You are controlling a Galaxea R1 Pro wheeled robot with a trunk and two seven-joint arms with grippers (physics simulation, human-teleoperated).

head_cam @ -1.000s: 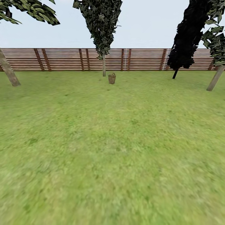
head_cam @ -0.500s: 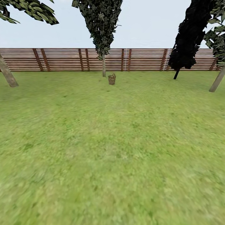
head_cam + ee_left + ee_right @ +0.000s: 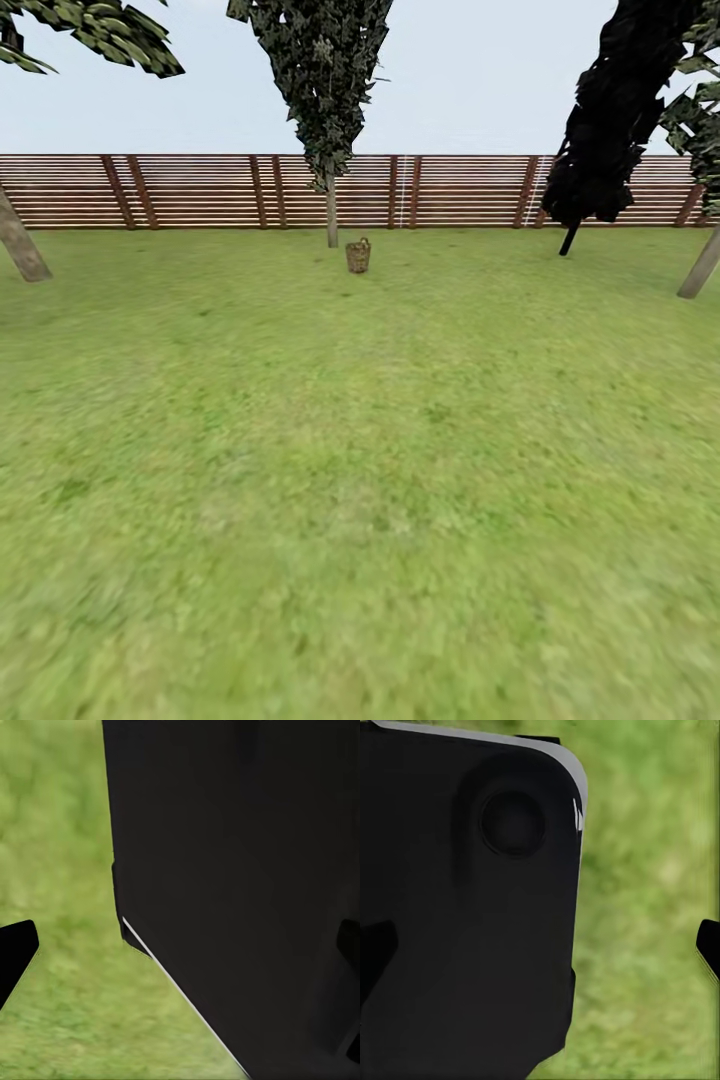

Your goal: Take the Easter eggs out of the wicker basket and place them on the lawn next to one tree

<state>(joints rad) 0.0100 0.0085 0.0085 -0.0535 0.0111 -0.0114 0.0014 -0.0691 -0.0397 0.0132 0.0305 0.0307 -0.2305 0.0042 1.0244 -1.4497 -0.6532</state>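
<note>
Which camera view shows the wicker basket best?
The head view: the wicker basket stands whole but small and far off on the lawn, beside a slim tree before the fence. Both wrist views show grass and black robot parts.

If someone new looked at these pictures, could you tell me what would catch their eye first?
Probably the small wicker basket, standing alone far off on the wide green lawn, just right of the slender-trunked tree in front of the brown slat fence. Next would be the black conifer-like tree at the right. In both wrist views, a large dark part of the robot blocks much of the grass.
</note>
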